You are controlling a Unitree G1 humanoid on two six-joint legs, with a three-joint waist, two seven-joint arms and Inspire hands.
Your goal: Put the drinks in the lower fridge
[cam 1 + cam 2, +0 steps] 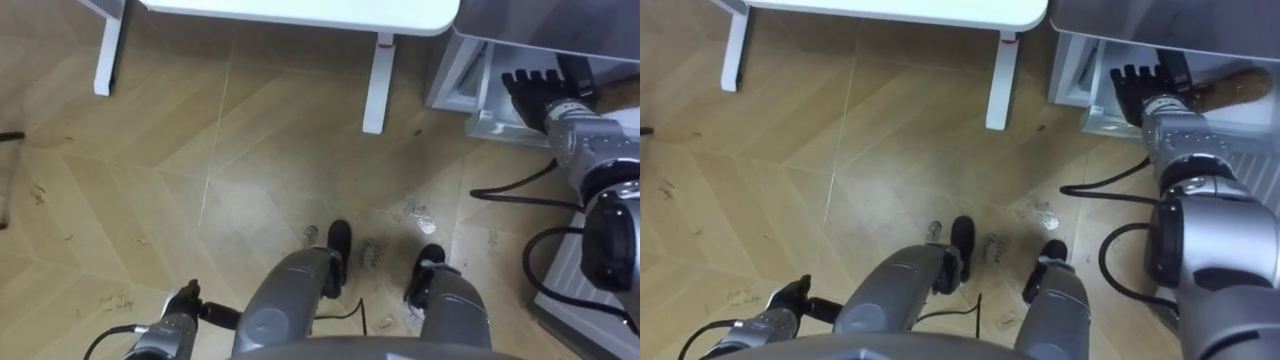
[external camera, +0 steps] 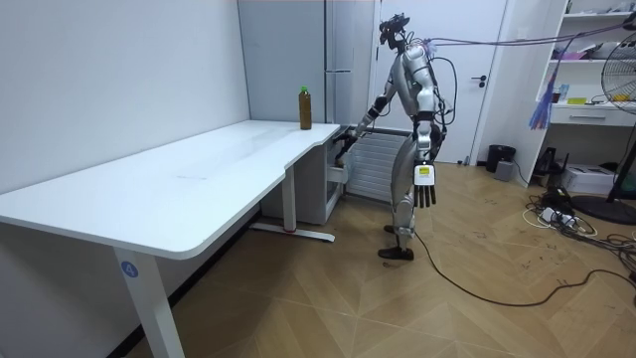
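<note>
The robot stood at the end of the desk (image 2: 199,174), before the open fridge drawer (image 1: 1070,75); its right hand (image 1: 1137,85) reached in at two o'clock, fingers straight and spread, holding nothing. A brown bottle (image 1: 1232,88) lay just beside it, at its three o'clock; the left hand (image 1: 183,310) hung slack at seven o'clock, empty; a second bottle (image 2: 305,108) stood on the desk.

White desk (image 2: 199,179), wooden floor (image 2: 477,308), white door (image 2: 494,80)

A drink bottle (image 2: 305,108) stands upright on the white table (image 2: 199,177).
</note>
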